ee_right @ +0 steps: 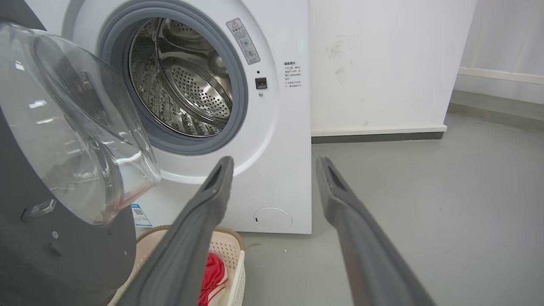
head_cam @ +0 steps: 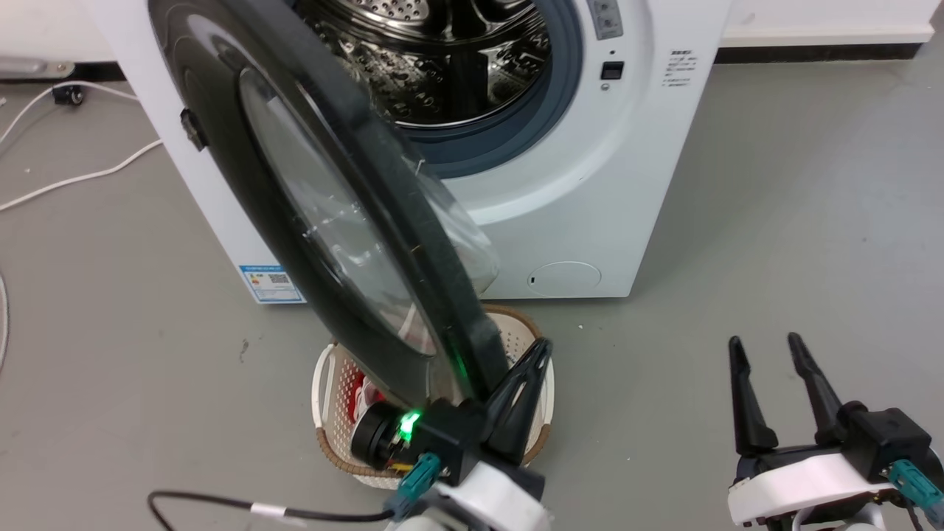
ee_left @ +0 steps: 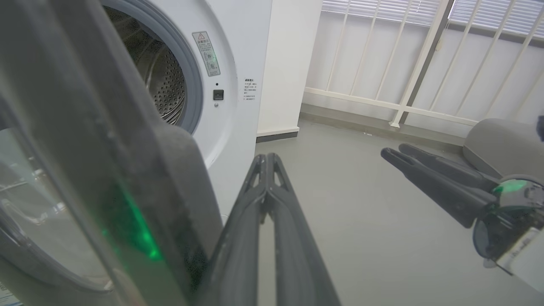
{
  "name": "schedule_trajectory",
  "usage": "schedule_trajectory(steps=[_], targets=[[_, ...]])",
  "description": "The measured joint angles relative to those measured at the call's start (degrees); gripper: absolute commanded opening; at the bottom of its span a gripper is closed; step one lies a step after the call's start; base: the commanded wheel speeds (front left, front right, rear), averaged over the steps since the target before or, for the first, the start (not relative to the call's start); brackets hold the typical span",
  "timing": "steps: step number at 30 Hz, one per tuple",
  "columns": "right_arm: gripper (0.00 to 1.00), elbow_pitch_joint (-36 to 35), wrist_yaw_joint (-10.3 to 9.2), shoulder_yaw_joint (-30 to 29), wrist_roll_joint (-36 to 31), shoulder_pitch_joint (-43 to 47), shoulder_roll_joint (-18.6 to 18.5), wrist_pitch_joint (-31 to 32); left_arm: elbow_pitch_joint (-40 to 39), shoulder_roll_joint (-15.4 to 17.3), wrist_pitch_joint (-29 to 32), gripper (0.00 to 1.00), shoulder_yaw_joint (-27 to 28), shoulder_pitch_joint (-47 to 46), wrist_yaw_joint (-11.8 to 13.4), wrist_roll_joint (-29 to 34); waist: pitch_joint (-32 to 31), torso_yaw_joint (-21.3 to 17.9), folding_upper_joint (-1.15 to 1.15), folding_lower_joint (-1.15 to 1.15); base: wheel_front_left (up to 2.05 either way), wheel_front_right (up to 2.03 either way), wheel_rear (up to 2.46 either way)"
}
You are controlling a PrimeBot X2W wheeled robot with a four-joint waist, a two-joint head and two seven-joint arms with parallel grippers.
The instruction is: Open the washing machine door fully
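Left gripper [head_cam: 544,346]: fingers pressed together, nothing between them, lying just beside free rim of washing machine door [head_cam: 214,96]; actual contact unclear. Right gripper [head_cam: 764,341]: fingers spread, holding nothing, well apart from door, over floor [head_cam: 774,221].

Door: round, glossy black ring, clear glass bowl [head_cam: 332,221] bulging from inner face. Swung partway out from washing machine [head_cam: 590,206], hinge side at head view's left, free edge pointing toward robot, above cream basket [head_cam: 324,383]. Steel drum [head_cam: 442,59] exposed.
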Motion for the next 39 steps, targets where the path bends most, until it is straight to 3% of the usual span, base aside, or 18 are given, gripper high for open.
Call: schedule_trajectory(steps=[8, 15, 24, 33, 39], targets=[[1.0, 0.4, 0.0, 0.7, 0.5, 0.0, 0.0, 0.2, -5.9, 3.4, 0.3, 0.0, 1.7, 7.3, 4.5, 0.1, -1.0, -1.2, 0.0, 0.0, 0.0, 0.0, 0.0], [1.0, 0.2, 0.0, 0.5, 0.6, 0.1, 0.0, 0.1, -13.2, 6.4, 0.2, 0.0, 3.1, 13.5, 8.6, 1.3, -0.8, 0.4, 0.0, 0.0, 0.0, 0.0, 0.0], [1.0, -0.8, 0.0, -0.2, 0.1, 0.1, 0.0, 0.2, -20.4, 7.7, -1.0, 0.0, 3.2, 17.7, 11.4, 3.1, 0.2, 5.9, 0.0, 0.0, 0.0, 0.0, 0.0], [1.0, -2.5, 0.0, -0.9, -1.1, 0.1, 0.1, 1.4, -20.6, 7.3, -1.9, 0.0, 4.9, 19.2, 12.8, 2.1, 1.5, 13.7, 0.0, 0.0, 0.0, 0.0, 0.0], [1.0, -3.6, 0.0, -0.5, -2.0, 0.1, 0.1, 2.5, -20.2, 6.6, -2.4, 0.0, 8.9, 20.4, 13.6, -0.7, 2.1, 18.6, 0.0, 0.0, 0.0, 0.0, 0.0]])
